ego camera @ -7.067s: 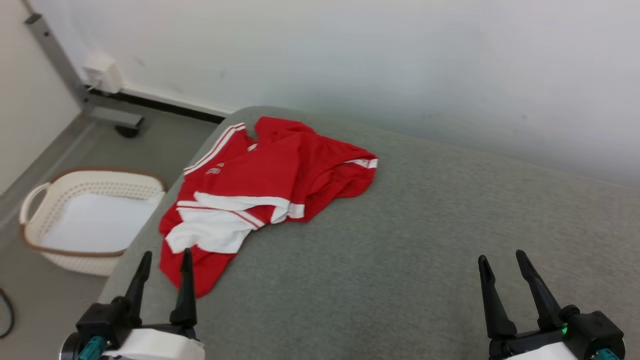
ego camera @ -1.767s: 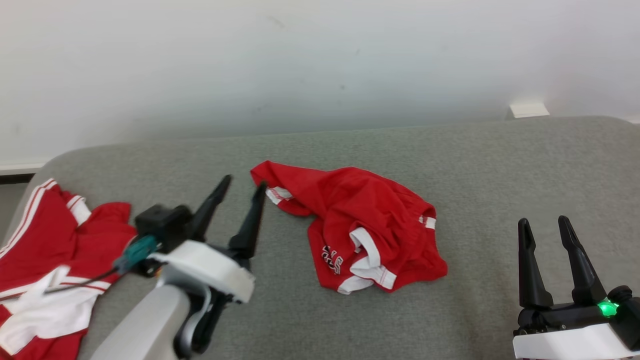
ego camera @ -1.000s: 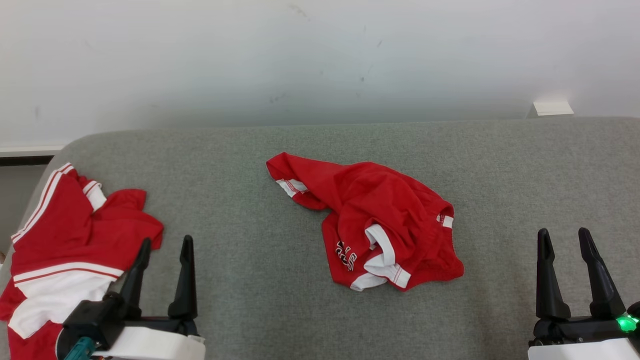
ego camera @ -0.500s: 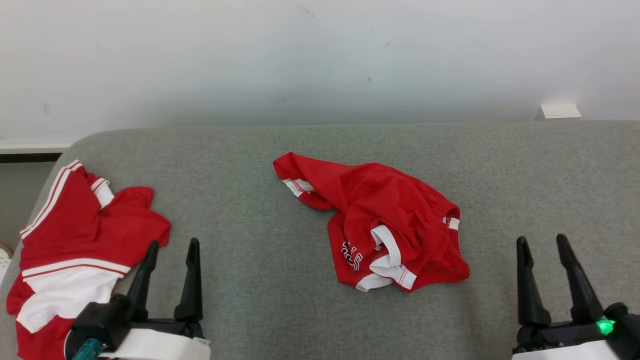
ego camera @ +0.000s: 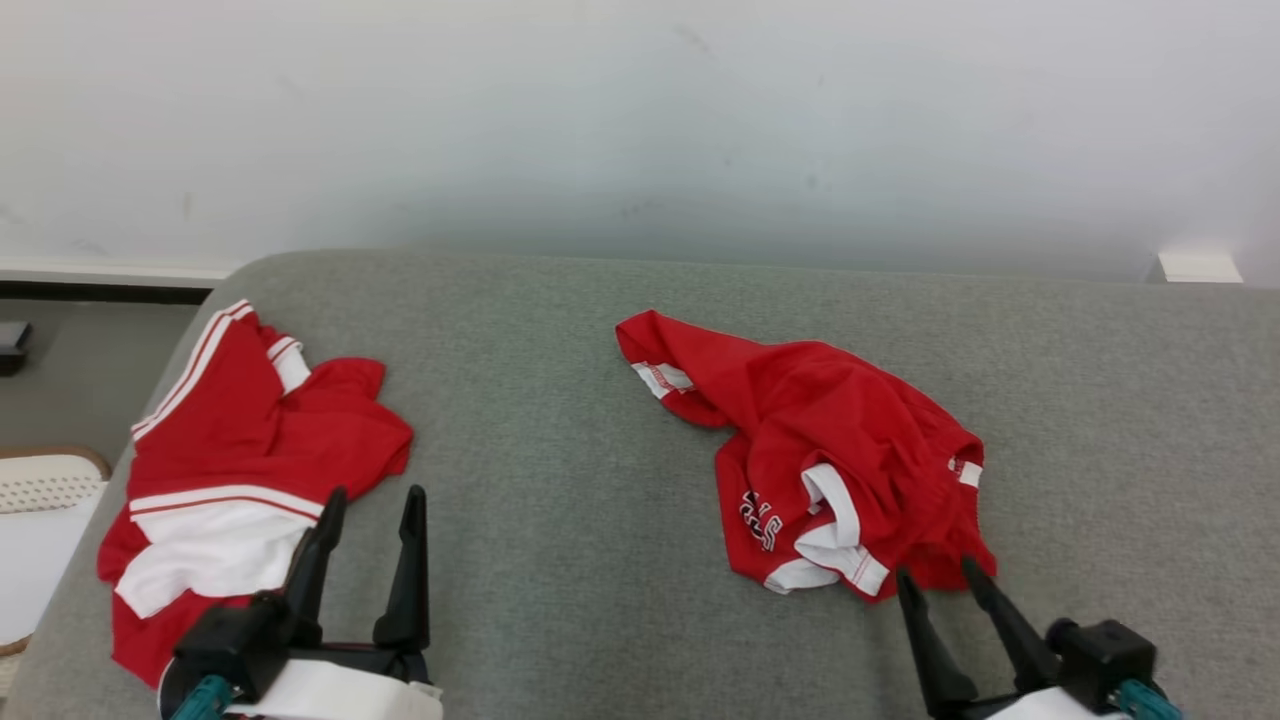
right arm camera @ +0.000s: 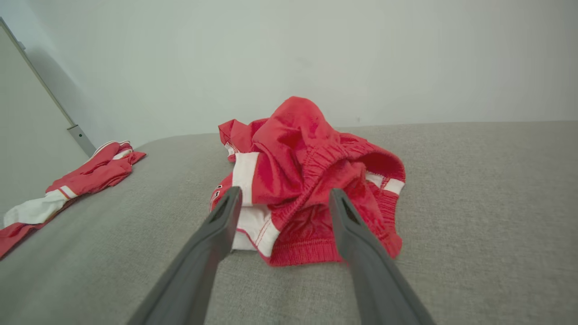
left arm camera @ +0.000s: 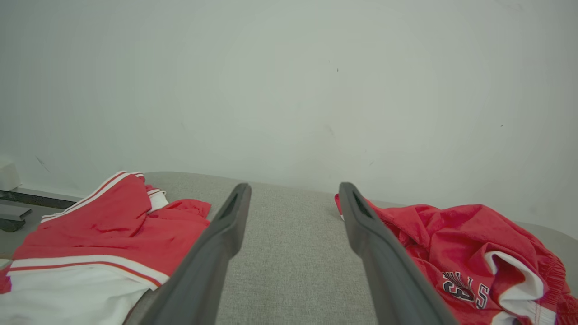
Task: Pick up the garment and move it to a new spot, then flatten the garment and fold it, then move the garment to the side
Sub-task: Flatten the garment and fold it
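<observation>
At the far left stands a pale basket [ego camera: 45, 480] with small holes in its wall. Just to the outer side of the left gripper [ego camera: 376, 491] lies a red and white jersey [ego camera: 250, 440], thin, crumpled cloth with white stripes. This gripper has its two dark, pointed fingers wide apart and holds nothing. The grey table top below has a rough woven surface. The garment [ego camera: 830, 430], red shorts with white trim, a gathered elastic waistband and dark letters, lies in a wrinkled heap just ahead of the right gripper [ego camera: 936, 568]. Its fingers are also spread, the tips at the near hem; I cannot tell if they touch.
</observation>
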